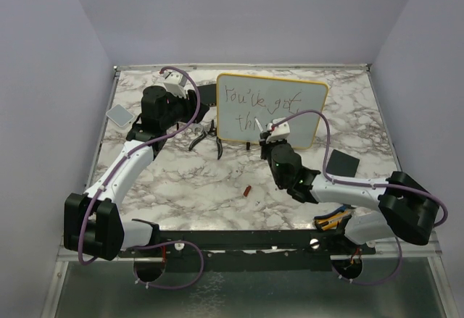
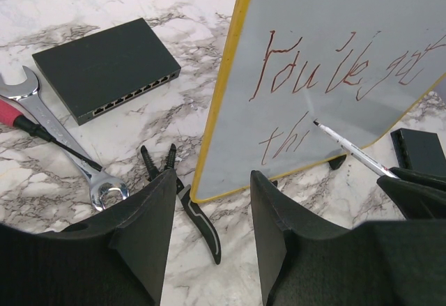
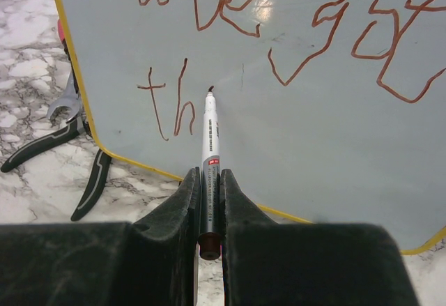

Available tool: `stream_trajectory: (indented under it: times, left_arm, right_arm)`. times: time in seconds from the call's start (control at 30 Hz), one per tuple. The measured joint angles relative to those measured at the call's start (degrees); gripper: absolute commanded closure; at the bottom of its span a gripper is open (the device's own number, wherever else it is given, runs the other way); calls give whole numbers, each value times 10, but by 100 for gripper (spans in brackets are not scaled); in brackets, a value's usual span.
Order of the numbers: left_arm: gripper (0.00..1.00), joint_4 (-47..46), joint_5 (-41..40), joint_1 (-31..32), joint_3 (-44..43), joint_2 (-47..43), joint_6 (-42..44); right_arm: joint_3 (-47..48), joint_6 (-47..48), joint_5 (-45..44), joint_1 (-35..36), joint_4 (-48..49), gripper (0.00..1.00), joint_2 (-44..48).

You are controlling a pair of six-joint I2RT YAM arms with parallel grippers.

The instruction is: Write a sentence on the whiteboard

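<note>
Left gripper point(image 2: 212, 180): stationed just left of the whiteboard point(image 1: 272, 77), fingers apart and empty, probably ready to steady the frame. The whiteboard stands upright on its feet, facing both arms. The sentence point(image 1: 264, 104) on it is incomplete, ending at "th". Right gripper point(image 3: 209, 177): in front of the whiteboard, clamped on the marker point(image 3: 210, 132), tip against the surface right of "th" for the next letter.

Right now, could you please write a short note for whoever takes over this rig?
Left gripper: open, empty, near the whiteboard's left edge.
Right gripper: shut on the marker, tip at the board right after "th".
Whiteboard: upright on the table.
Done: sentence reads "You've got", then "th".
Left: finish the second line.
</note>
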State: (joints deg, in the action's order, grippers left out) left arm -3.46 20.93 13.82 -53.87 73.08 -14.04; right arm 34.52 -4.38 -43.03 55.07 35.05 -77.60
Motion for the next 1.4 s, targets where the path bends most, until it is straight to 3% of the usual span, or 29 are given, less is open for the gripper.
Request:
stream_trajectory:
  times: [0.3,0.63,0.97,1.4]
  left_arm:
    - [52,0,0,0,0,0,0]
    - [52,0,0,0,0,0,0]
    - [52,0,0,0,0,0,0]
    - [52,0,0,0,0,0,0]
  right_arm:
    - [1,10,-1,1,6,99,-13]
    - [-10,-17,18,1,-17,99,61]
    - [-40,-66,3,1,-65,99,61]
    - [-42,-50,-26,-5,-57,99,59]
